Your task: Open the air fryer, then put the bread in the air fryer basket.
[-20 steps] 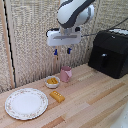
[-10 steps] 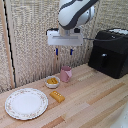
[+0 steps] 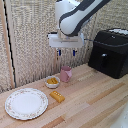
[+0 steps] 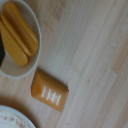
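Above the table: your gripper [image 3: 66, 52] hangs in mid-air, well clear of the wood, fingers pointing down.
Fingers: two short dark-blue tips [image 3: 59, 52], spread apart w/ a gap between them, nothing held.
Arm: bulky white-and-black, comes in from the top of the exterior view, bent over the gripper.
Bread: golden-yellow block [image 3: 57, 96] flat on the wooden table [image 3: 95, 100], below the gripper and a bit toward the camera; you also see it in the wrist view [image 4: 49, 90], w/ four pale stripes on its top face.
Air fryer: big black box [image 3: 110, 52] at the exterior view's right, on the table, well apart from the gripper.
Air fryer handle: black bar [image 3: 104, 61] on the front face; looks flush w/ drawer shut, but pic is low-res so you can't be fully sure.
White bowl: small [image 3: 52, 83], just beside the bread, holding orange-yellow pieces [image 4: 20, 35]; approx between plate and cup.
Pink cup: upright [image 3: 65, 74], near the bowl, on the side toward the air fryer, roughly under the gripper.
Plate: floral-rimmed, white [image 3: 26, 103], at the exterior view's left, near the bread but apart from it.
Backdrop: woven beige screen [image 3: 30, 40] behind the table.
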Available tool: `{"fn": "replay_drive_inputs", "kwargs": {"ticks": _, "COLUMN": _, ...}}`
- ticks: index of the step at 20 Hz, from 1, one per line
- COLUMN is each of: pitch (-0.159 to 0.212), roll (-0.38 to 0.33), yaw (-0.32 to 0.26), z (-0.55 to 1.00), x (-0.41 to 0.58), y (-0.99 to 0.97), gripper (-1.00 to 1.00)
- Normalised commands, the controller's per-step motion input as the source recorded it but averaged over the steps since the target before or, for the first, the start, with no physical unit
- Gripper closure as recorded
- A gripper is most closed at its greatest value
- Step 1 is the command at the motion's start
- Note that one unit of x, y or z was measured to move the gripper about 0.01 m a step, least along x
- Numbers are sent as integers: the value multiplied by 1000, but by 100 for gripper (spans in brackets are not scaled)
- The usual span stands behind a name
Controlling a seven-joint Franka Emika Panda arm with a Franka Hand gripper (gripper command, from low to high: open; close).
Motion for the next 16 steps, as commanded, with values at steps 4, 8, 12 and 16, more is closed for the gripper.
{"fn": "replay_drive_inputs", "kwargs": {"ticks": 4, "pitch": -155, "roll": -375, "yaw": -103, "z": 0, "x": 64, "y": 0, "gripper": -100}}
{"fn": "replay_drive_inputs", "kwargs": {"ticks": 8, "pitch": -148, "roll": -375, "yaw": -79, "z": 0, "x": 7, "y": 0, "gripper": -100}}
{"fn": "replay_drive_inputs", "kwargs": {"ticks": 12, "pitch": -134, "roll": -375, "yaw": -64, "z": -39, "x": 0, "y": -81, "gripper": -100}}
{"fn": "replay_drive_inputs", "kwargs": {"ticks": 16, "pitch": -122, "roll": -339, "yaw": -96, "z": -176, "x": 0, "y": -290, "gripper": -100}}
